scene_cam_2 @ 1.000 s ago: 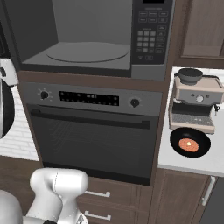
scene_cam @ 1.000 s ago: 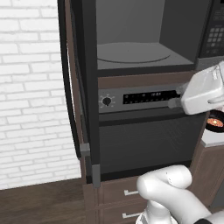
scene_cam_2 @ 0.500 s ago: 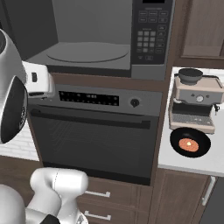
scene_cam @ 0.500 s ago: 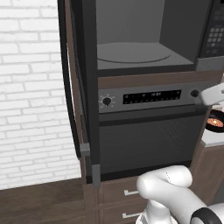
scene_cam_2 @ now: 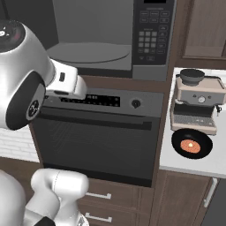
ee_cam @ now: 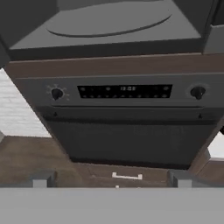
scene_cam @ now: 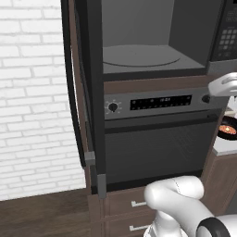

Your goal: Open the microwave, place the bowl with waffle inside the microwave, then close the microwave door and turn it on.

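open microwave over oven, bowl on white counter by coffee machine, gripper spread wide, empty

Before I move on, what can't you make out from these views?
- Tool: hand view shows just its fingertips at the bottom edge; open or shut unclear.
- Bowl: contents too small in right base view; cut by the edge in left base view.
- Keypad: labels too small.
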